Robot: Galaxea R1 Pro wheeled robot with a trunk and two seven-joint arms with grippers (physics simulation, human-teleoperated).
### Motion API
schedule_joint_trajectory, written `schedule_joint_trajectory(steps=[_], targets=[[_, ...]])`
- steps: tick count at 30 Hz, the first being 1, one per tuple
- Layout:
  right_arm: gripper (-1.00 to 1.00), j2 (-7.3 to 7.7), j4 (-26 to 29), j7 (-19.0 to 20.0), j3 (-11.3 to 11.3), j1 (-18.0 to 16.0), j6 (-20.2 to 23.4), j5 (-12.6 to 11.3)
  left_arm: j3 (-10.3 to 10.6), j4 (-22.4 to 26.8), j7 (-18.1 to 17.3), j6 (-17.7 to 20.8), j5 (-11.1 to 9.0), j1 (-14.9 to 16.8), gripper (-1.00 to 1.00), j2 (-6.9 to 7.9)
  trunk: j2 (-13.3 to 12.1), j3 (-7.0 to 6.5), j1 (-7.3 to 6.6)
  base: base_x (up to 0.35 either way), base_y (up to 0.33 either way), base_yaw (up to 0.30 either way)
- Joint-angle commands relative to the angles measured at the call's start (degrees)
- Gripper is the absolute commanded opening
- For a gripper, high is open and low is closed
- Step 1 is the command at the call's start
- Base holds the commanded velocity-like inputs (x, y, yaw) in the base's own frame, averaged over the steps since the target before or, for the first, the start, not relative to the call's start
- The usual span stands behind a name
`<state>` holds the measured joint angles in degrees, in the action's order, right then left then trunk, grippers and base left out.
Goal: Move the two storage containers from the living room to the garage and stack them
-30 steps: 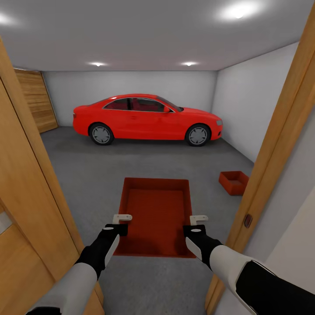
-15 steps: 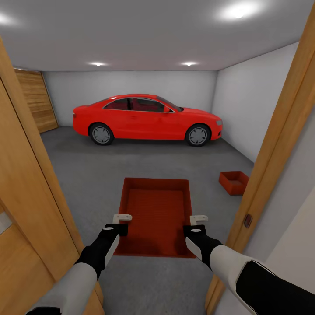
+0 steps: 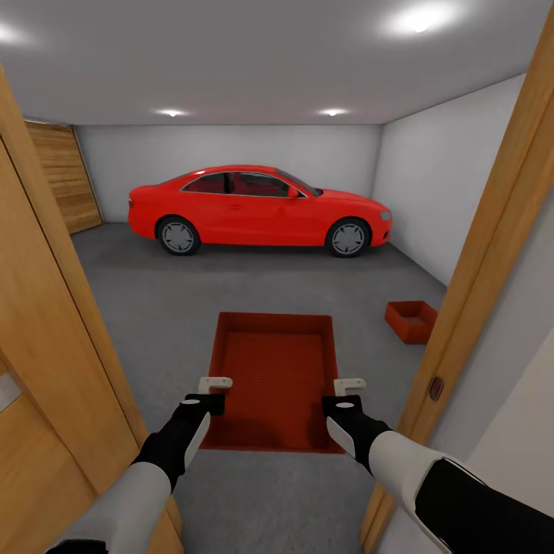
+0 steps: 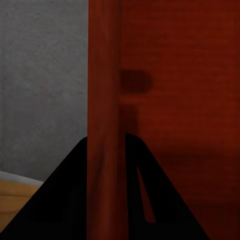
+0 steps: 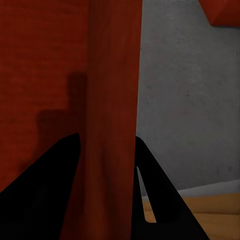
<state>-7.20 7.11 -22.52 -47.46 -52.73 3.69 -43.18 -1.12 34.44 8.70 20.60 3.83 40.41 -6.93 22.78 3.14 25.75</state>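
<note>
I hold an orange-red open-top storage container in front of me, above the dark grey garage floor. My left gripper is shut on its left wall and my right gripper is shut on its right wall. In each wrist view the dark fingers straddle that wall. The other storage container rests on the floor at the right, near the white wall; a corner of this container also appears in the right wrist view.
I stand in a doorway between a wooden door on the left and a wooden frame on the right. A red car is parked across the back. A slatted wooden door is at far left.
</note>
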Motion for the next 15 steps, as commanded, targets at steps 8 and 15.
schedule_joint_trajectory(steps=[8,15], targets=[[-1.00,-0.01,1.68,-0.12,-2.72,-0.09,0.26,1.23,0.42,-0.05,-0.08,3.40,-0.76,0.02,-1.00,-0.77,0.14,0.13,0.04,0.000,0.000,0.000],[-1.00,-0.23,0.17,-0.23,-1.59,-0.09,0.26,-0.87,0.28,-0.23,0.07,0.29,0.29,-0.03,-1.00,-0.34,0.14,0.13,0.04,0.000,0.000,0.000]])
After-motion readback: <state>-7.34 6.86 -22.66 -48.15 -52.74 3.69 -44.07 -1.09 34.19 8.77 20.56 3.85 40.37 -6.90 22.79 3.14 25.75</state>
